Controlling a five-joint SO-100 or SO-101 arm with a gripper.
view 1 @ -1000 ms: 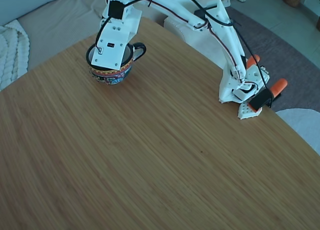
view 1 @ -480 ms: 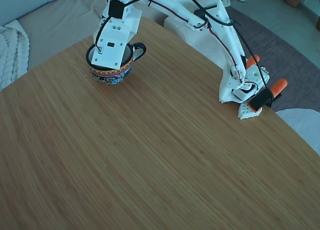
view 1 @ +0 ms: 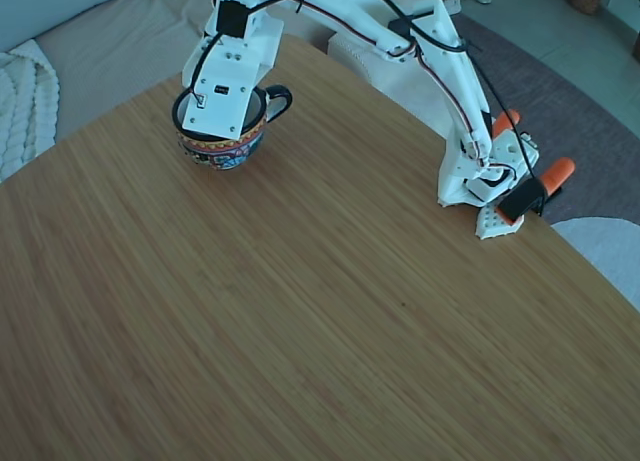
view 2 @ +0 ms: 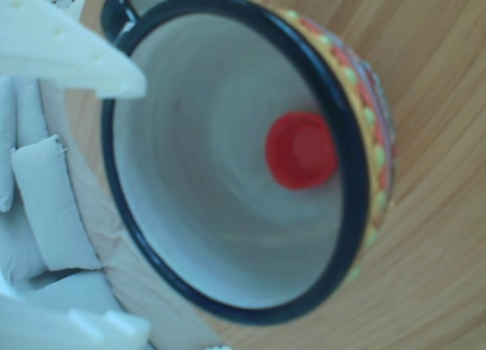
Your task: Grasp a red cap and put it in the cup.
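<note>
The cup (view 1: 226, 151), a squat mug with a black rim and a colourful band, stands at the far left of the wooden table (view 1: 300, 311). In the other view the red cap (view 2: 301, 149) lies on the white bottom inside the cup (view 2: 343, 130). My gripper (view 1: 220, 121) hangs right over the cup's mouth and hides most of it in the fixed view. In the other view the gripper (view 2: 140, 206) is open. One white fingertip (view 2: 83, 58) shows at the top left and another at the bottom left, with nothing between them.
The arm's base (view 1: 485, 186) is clamped at the table's right edge with two orange clamp handles (view 1: 557, 171). A beige couch (view 1: 110, 41) and a white knitted blanket (view 1: 20, 96) lie beyond the far edge. Bare wood fills the near half of the table.
The gripper head has shifted very slightly to the left over the cup. The gripper has opened wider. Nothing else has moved.
</note>
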